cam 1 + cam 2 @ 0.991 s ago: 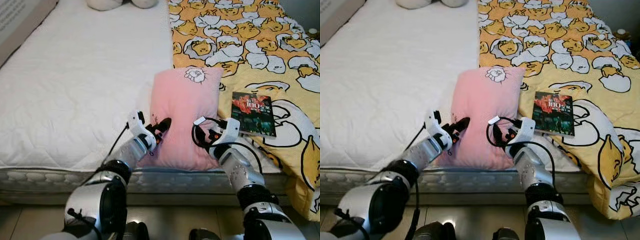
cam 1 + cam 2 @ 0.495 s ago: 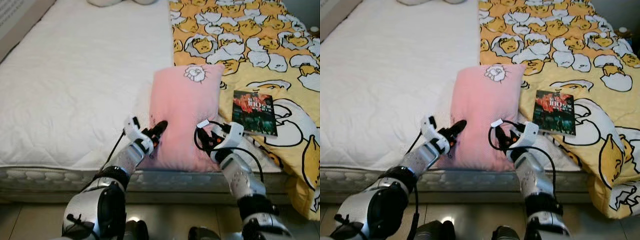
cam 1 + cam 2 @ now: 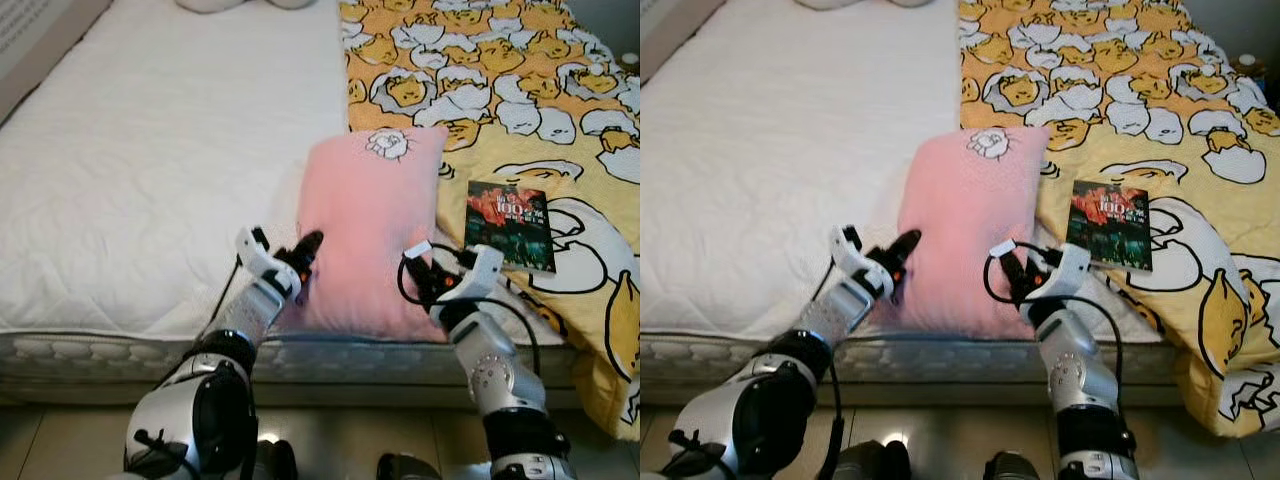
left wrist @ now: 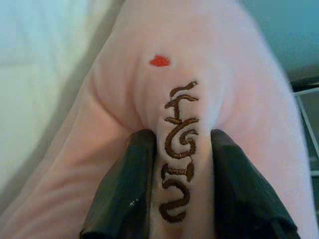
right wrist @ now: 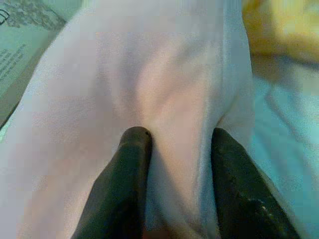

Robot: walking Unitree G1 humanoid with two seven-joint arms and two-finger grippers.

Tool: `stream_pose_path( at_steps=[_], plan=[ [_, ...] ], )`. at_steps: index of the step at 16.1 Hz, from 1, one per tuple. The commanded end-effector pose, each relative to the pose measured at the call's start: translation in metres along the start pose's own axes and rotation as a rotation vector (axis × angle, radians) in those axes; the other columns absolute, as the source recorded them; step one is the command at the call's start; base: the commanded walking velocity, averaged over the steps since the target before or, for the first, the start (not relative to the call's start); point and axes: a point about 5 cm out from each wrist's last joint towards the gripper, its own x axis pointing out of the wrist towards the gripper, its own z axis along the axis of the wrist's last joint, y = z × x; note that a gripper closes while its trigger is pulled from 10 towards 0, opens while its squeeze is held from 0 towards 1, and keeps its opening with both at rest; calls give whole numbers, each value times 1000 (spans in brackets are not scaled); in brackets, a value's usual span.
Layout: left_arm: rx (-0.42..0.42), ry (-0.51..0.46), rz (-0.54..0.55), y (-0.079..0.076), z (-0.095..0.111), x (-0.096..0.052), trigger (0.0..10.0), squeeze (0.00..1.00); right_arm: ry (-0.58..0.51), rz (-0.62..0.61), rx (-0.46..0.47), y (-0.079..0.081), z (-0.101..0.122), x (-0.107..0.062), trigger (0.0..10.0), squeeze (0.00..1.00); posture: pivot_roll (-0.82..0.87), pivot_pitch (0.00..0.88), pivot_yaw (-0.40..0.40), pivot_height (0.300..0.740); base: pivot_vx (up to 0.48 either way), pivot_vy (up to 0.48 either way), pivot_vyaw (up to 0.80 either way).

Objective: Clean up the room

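The pink pillow (image 3: 368,235) lies lengthwise near the foot edge of the bed (image 3: 150,180), straddling the line where the white mattress meets the yellow duck-print blanket (image 3: 520,100). A small white embroidered figure sits at its 12 o'clock end. The left gripper (image 3: 303,252) grips the pillow's edge at about 8 o'clock; in the left wrist view its two black fingers (image 4: 124,194) pinch a raised fold of pink fabric between them. That fold carries brown embroidered script, which I cannot read, with a small red mark beyond it. The right gripper (image 3: 428,272) holds the pillow's edge at about 4 o'clock; in the right wrist view its fingers (image 5: 124,189) are likewise squeezed onto a ridge of the pink cloth. So both sets of jaws stand narrowly parted, each with pillow fabric caught between.

At 3 o'clock from the pillow, just beside it on the blanket, lies a book (image 3: 509,225) with a dark green and red cover; large numerals that look like "100" show on it, the rest too small to read.
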Motion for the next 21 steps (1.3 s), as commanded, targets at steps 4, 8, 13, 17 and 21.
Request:
stream_pose_path(
  at_steps=[4, 8, 13, 17, 21],
  plan=[
    [50, -42, -136, -33, 24, 11, 0, 0, -67, 11, -46, 8, 17, -1, 0, 0, -92, 89, 31, 731, 0, 0, 0],
    [196, -92, -245, -64, 44, 10, 0, 0, -147, 50, -130, 22, 52, 8, 0, 0, -85, 86, 32, 731, 0, 0, 0],
    [335, -181, -244, -79, 67, -4, 0, 0, -250, 74, -266, 34, 97, 12, 0, 0, -77, 56, 24, 731, 0, 0, 0],
    [571, -253, -164, -76, 68, -17, 0, 0, -282, 52, -298, 29, 112, 16, 0, 0, -54, 23, 6, 731, 0, 0, 0],
    [716, -240, -108, -71, 65, -23, 0, 0, -229, 57, -284, 27, 79, 11, 0, 0, -39, 12, 5, 731, 0, 0, 0]
  ],
)
